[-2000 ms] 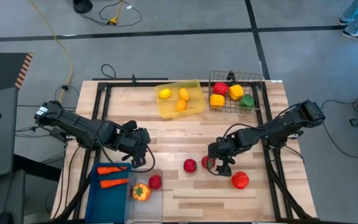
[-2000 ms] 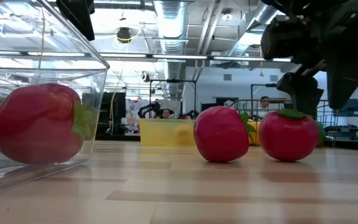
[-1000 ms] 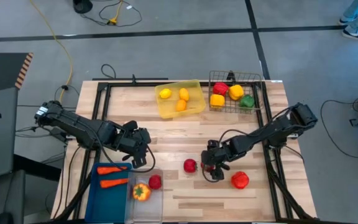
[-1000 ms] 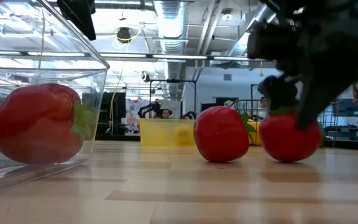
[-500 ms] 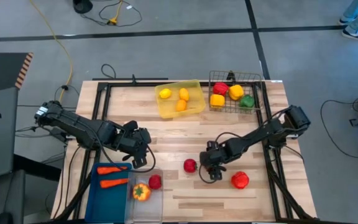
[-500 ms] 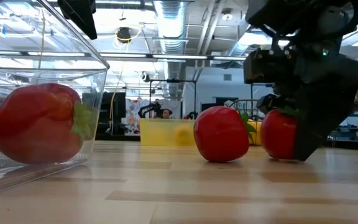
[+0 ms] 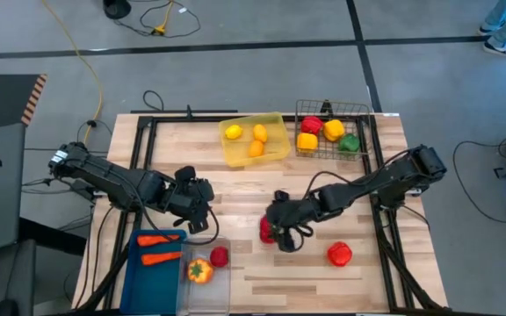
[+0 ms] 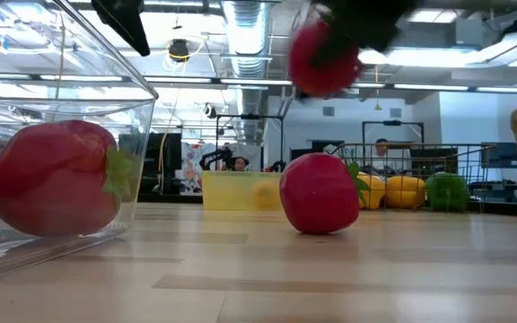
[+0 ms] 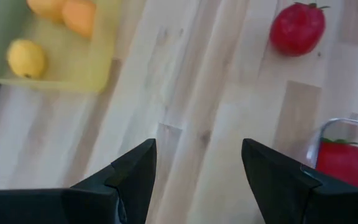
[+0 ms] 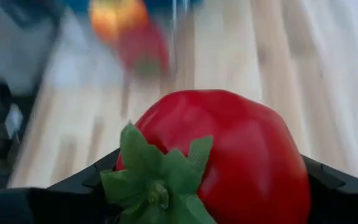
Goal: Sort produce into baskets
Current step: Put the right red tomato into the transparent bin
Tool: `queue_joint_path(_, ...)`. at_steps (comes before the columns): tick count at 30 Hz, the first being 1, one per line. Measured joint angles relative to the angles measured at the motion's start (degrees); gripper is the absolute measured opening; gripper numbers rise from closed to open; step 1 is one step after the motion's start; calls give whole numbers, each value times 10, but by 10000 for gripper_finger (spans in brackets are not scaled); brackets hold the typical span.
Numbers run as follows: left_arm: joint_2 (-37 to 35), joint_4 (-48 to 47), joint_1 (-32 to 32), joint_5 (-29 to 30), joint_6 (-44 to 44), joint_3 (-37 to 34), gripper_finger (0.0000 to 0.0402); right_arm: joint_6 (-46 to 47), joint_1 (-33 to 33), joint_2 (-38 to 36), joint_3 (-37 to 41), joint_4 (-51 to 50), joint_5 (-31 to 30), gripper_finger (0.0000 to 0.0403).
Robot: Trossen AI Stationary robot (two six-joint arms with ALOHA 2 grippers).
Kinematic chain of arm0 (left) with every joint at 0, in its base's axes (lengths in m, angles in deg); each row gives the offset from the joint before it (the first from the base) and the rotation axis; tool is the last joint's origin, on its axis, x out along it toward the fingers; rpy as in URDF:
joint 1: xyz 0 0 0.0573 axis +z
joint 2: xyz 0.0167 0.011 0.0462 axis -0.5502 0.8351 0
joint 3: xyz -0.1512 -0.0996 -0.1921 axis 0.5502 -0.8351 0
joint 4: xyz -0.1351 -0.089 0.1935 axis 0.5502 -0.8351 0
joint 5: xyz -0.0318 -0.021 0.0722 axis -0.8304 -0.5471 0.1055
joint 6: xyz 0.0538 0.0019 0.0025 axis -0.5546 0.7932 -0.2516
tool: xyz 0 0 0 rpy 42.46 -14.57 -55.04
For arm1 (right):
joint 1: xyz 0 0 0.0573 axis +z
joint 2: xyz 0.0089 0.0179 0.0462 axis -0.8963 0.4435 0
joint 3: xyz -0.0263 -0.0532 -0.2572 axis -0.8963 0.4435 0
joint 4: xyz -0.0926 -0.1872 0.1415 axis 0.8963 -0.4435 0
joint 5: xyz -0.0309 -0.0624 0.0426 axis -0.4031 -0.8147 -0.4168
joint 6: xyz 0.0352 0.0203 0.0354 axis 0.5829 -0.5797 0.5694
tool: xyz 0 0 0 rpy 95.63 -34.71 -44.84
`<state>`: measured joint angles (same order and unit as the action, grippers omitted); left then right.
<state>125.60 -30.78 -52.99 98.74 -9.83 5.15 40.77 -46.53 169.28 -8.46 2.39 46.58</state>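
My right gripper (image 7: 281, 232) is shut on a red tomato (image 10: 229, 155), which hangs high above the table (image 8: 323, 56). A second red tomato (image 8: 319, 193) rests on the wood just below and beside it. A red pepper (image 7: 339, 254) lies to the right. My left gripper (image 7: 197, 214) waits open above bare wood just beyond the blue bin (image 7: 139, 272) holding carrots and the clear bin (image 7: 209, 294) holding a tomato (image 9: 344, 163) and an orange pepper (image 7: 198, 271). My right gripper pinches the tomato by its two opposite sides (image 10: 291, 180) between its two fingers. The fingers slant down from the table's right. The tomato's green leafy top (image 10: 157, 174) faces back toward the wrist. The tomato is lifted clear of the table.
A yellow tray (image 7: 275, 149) with lemons and a wire basket (image 7: 362, 110) with red, yellow and green peppers stand at the far edge. Bare wood lies in the table's middle and near right.
My right gripper has closed around the tomato that lay on the table, then risen and gone toward the table's left. The tomato has been lifted clear of the wood. The other tomato has stayed in place.
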Motion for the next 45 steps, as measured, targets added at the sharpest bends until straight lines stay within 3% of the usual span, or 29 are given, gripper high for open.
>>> queue_joint_path(8, 0, 6, 0, 26, -36, 0, 224, -50, -8, 55, -39, 238, 0, 327)
queue_joint_path(16, 0, 10, 2, 46, -68, 0, 224, -59, -2, 169, -93, 425, 0, 328)
queue_joint_path(25, 0, 12, 3, 65, -72, 0, 224, -59, 12, 323, -234, 439, 3, 328)
queue_joint_path(32, -1, 18, 3, 64, -68, 0, 224, -59, 14, 397, -310, 441, 4, 329)
queue_joint_path(45, -1, 22, 3, 64, -69, 0, 224, -58, 14, 421, -328, 438, 4, 344)
